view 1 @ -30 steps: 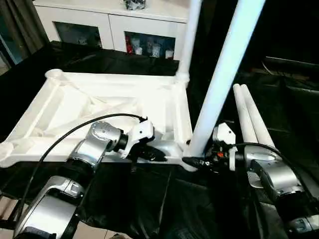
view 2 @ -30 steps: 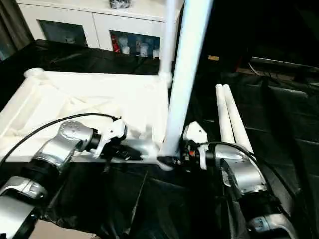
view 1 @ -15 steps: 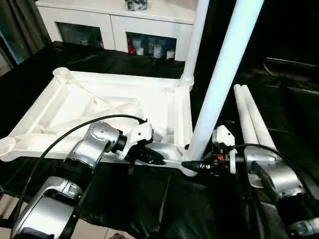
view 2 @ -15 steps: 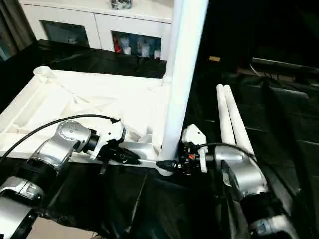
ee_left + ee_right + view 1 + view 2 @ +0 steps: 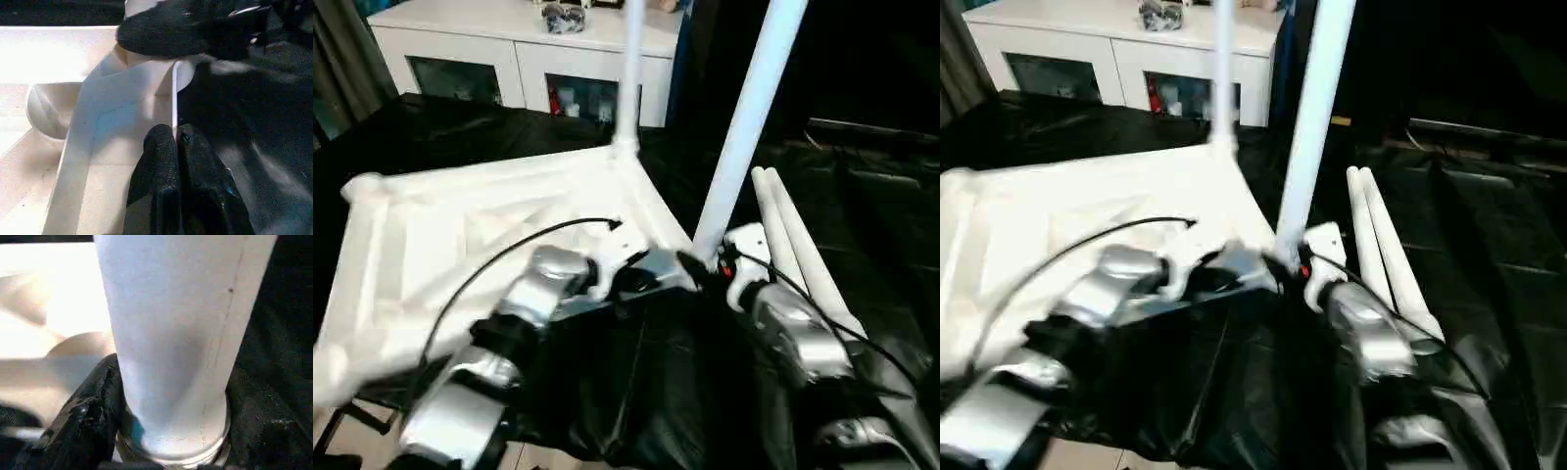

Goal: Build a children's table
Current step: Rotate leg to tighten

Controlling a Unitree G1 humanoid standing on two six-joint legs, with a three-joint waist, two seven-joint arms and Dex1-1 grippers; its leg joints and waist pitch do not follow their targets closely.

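The white tabletop lay upside down, ribbed side up, on a surface draped in black sheeting, toward the surface's left half, with its near right corner just in front of the two arms. One white leg stood upright in the tabletop's far right corner socket. A second leg rose from the near right corner, leaning slightly to the right at its top.

The right gripper was clamped around the base of that near leg, where the leg met its socket; in the right wrist view a black finger pressed against the tube's side just above a ring at its foot. The left gripper was clenched, its two black fingers together, with the tips touching the thin upright rim of the tabletop beside the near corner socket; whether the rim was pinched between them could not be told.

Two more legs lay side by side, touching, on the black sheeting to the right of the tabletop. A white cabinet with glass doors stood beyond the far edge.
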